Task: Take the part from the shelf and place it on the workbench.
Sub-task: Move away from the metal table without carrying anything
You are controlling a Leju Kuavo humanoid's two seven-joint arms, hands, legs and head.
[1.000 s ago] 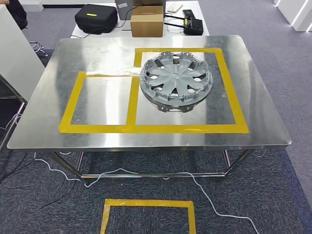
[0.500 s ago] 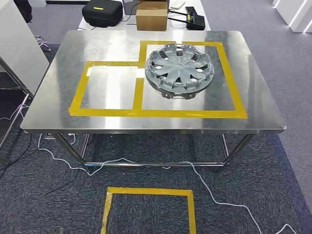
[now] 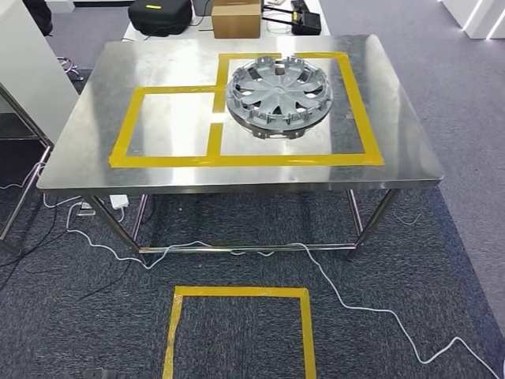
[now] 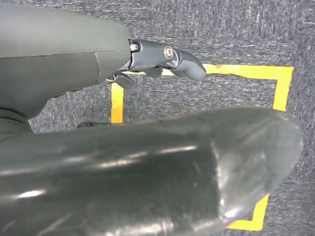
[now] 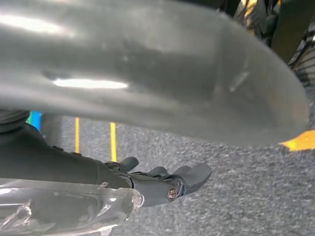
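While both arms hang at my sides, the part (image 3: 278,95), a silver wheel cover, lies flat on the steel bench (image 3: 89,150), well ahead of my fingers and high above them, inside the larger of the two yellow tape frames (image 3: 357,126). I take that frame to be the marked drop zone, so the placing looks done. My left hand (image 4: 163,61) points down toward the carpet, its dark fingers (image 4: 187,66) loosely extended and a little apart, with nothing between them; just beyond those fingers I see the yellow tape square (image 4: 282,83) on the floor, which I read as the standing mark for the robot. My right hand (image 5: 163,182) hangs the same way, fingers (image 5: 195,174) stretched out side by side and holding nothing, grey carpet past them. Idle hands fit a finished carry. Far from either hand, a cardboard box (image 3: 237,19) and a black bag (image 3: 159,14) sit on a table behind the bench, and a white cable (image 3: 369,309) trails over the carpet under and in front of the bench. I would mind that cable if the robot steps off.
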